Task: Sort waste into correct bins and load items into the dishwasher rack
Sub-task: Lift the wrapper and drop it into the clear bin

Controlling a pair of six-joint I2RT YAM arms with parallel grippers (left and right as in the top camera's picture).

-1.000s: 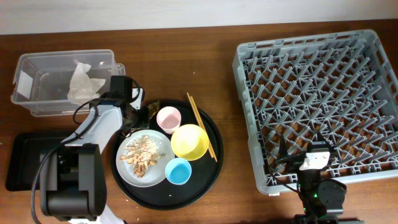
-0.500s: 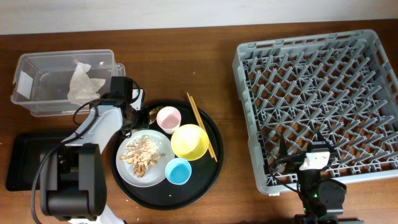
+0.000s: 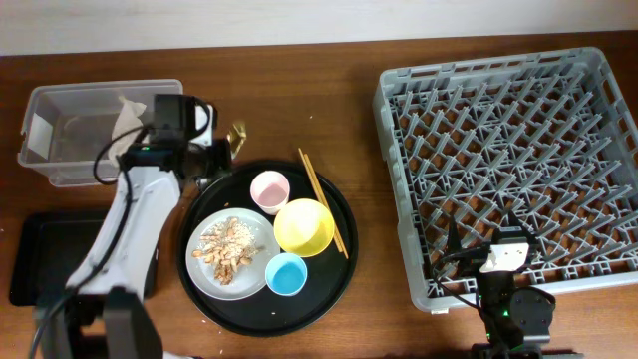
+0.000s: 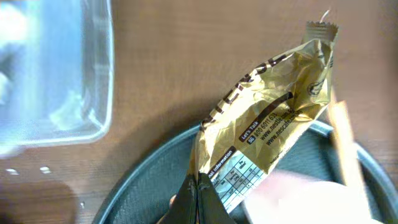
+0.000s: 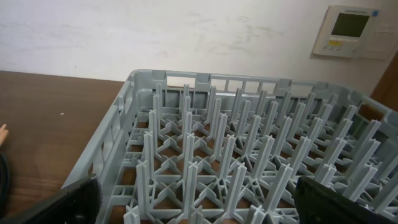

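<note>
My left gripper [image 3: 225, 146] is shut on the brown-gold wrapper [image 3: 237, 131] and holds it above the table between the clear tub [image 3: 60, 165] and the round tray's far rim. In the left wrist view the jaws [image 4: 199, 194] pinch the wrapper's lower corner [image 4: 267, 118]. The white napkin [image 3: 126, 115] lies in the tub. The plate [image 3: 261, 239] with beige food scraps [image 3: 227, 249], the pink cup [image 3: 269, 189], the yellow bowl [image 3: 304, 226], the light-blue cup [image 3: 286, 274] and the chopsticks [image 3: 322, 201] sit on the round tray. My right gripper [image 3: 503, 242] is open and empty over the rack's [image 3: 513, 130] near edge.
The shallow black rectangular tray [image 3: 35, 254] lies at the front left, partly under my left arm. The large round black tray [image 3: 344, 214] holds the dishes at centre. The rack's pegs [image 5: 211, 143] fill the right wrist view. The tub's corner [image 4: 93, 93] shows left of the wrapper.
My left gripper has lifted the wrapper off the round tray's rim and moved it back and up, toward the clear tub. The right arm has not moved.
</note>
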